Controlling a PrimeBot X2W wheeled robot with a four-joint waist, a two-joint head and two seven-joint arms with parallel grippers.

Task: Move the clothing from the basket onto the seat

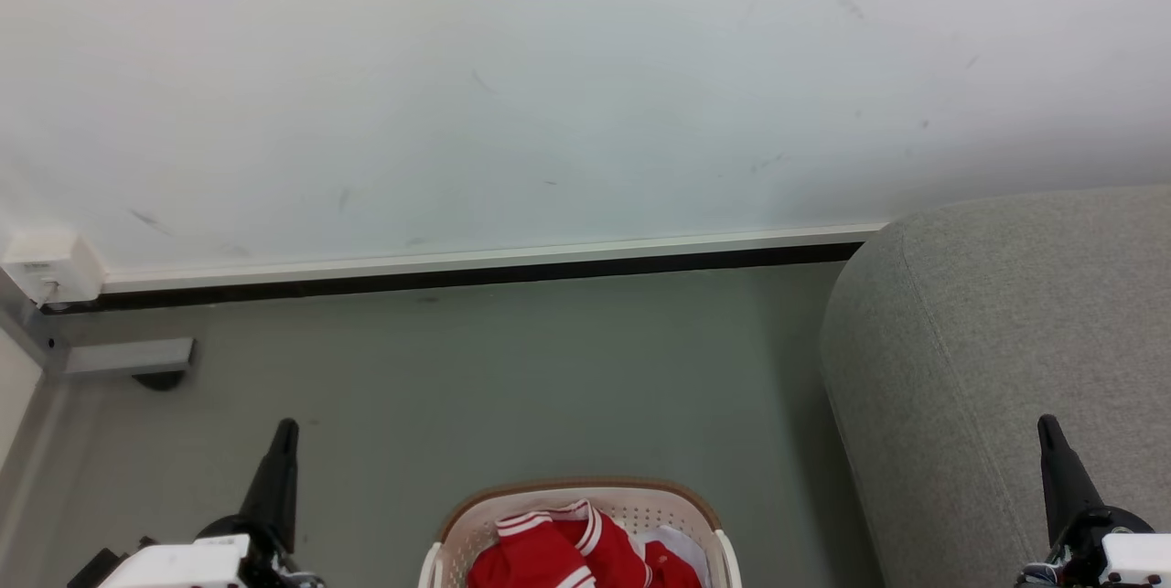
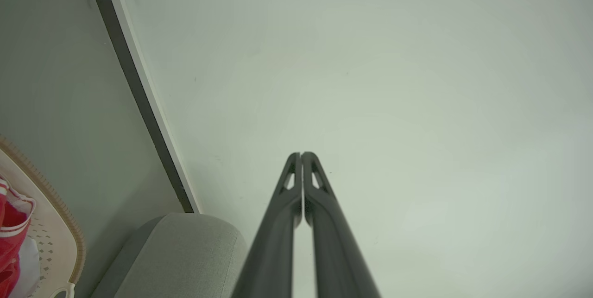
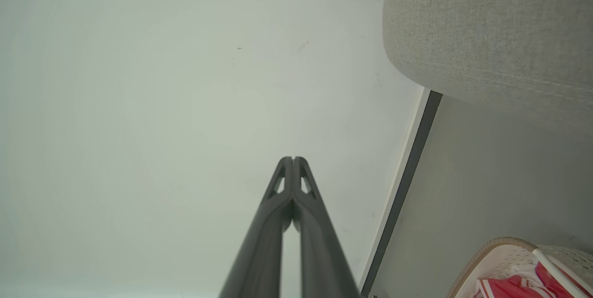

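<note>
The red clothing [image 1: 558, 551] with white striped trim lies bunched in the cream basket [image 1: 682, 501] at the bottom centre of the head view. The grey seat [image 1: 988, 359] rises at the right, close beside the basket. My left gripper [image 1: 285, 428] stands at the lower left, shut, with nothing in it, well left of the basket. My right gripper [image 1: 1045, 425] is at the lower right in front of the seat, also shut and empty. The left wrist view catches the gripper [image 2: 301, 154], the basket rim [image 2: 55, 200], the clothing [image 2: 11, 233] and the seat [image 2: 185, 251]. The right wrist view holds the gripper [image 3: 293, 159], seat [image 3: 491, 29], basket [image 3: 500, 254] and clothing [image 3: 509, 286].
A white wall [image 1: 549, 85] with a dark skirting strip [image 1: 457, 277] runs across the back. Grey floor [image 1: 512, 387] lies between wall and basket. A white box [image 1: 50, 266] sits on the wall at the left, above a grey bracket [image 1: 128, 356]. White cloth [image 1: 682, 547] lies in the basket.
</note>
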